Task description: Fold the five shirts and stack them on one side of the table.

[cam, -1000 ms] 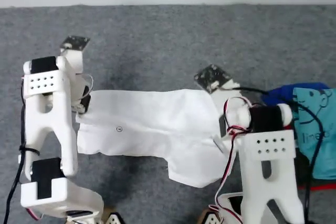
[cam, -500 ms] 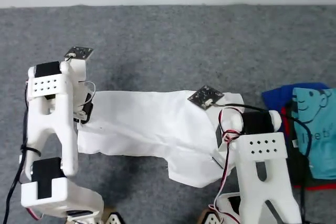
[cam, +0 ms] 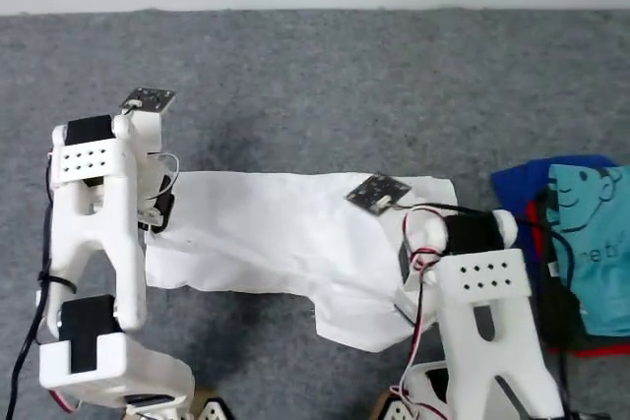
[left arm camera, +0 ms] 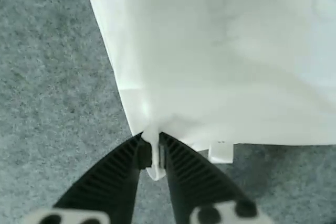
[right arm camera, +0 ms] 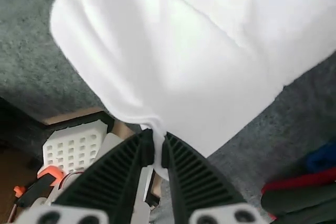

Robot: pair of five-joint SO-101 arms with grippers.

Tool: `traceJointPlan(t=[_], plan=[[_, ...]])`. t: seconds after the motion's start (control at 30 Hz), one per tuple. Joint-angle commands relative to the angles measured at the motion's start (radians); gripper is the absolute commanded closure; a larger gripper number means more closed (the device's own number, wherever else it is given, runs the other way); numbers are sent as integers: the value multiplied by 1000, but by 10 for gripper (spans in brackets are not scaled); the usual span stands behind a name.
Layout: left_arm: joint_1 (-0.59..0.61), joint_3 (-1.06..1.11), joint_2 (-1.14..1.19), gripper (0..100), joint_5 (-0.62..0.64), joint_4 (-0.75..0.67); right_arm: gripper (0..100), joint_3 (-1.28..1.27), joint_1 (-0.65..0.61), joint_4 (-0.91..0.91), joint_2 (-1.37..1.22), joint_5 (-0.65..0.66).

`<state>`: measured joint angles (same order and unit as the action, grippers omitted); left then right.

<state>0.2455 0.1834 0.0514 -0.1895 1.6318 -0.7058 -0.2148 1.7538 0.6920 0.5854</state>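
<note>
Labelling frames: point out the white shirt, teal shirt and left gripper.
white shirt (cam: 266,233), high view, flat middle.
teal shirt (cam: 600,272), high view, printed front.
left gripper (left arm camera: 153,146), left wrist view, between fingertips.

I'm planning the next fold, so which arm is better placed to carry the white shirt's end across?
Right, probably. The right claw is shut on the white shirt, holding that end lifted off the table. The left claw grips the opposite edge low on the table, suiting it to anchor.
</note>
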Motion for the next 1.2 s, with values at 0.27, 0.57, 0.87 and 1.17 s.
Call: traceJointPlan(t=[0.27, 0.57, 0.87, 1.17], plan=[[91, 1, -46, 981, -11, 43, 887, 6, -85, 30, 18, 3], [97, 1, -44, 855, -12, 75, 879, 6, -81, 30, 18, 3], [101, -39, -77, 842, -14, 78, 880, 12, 179, -205, 7, 8], [77, -120, -212, 843, -3, -18, 879, 6, 260, -644, -127, -140]])
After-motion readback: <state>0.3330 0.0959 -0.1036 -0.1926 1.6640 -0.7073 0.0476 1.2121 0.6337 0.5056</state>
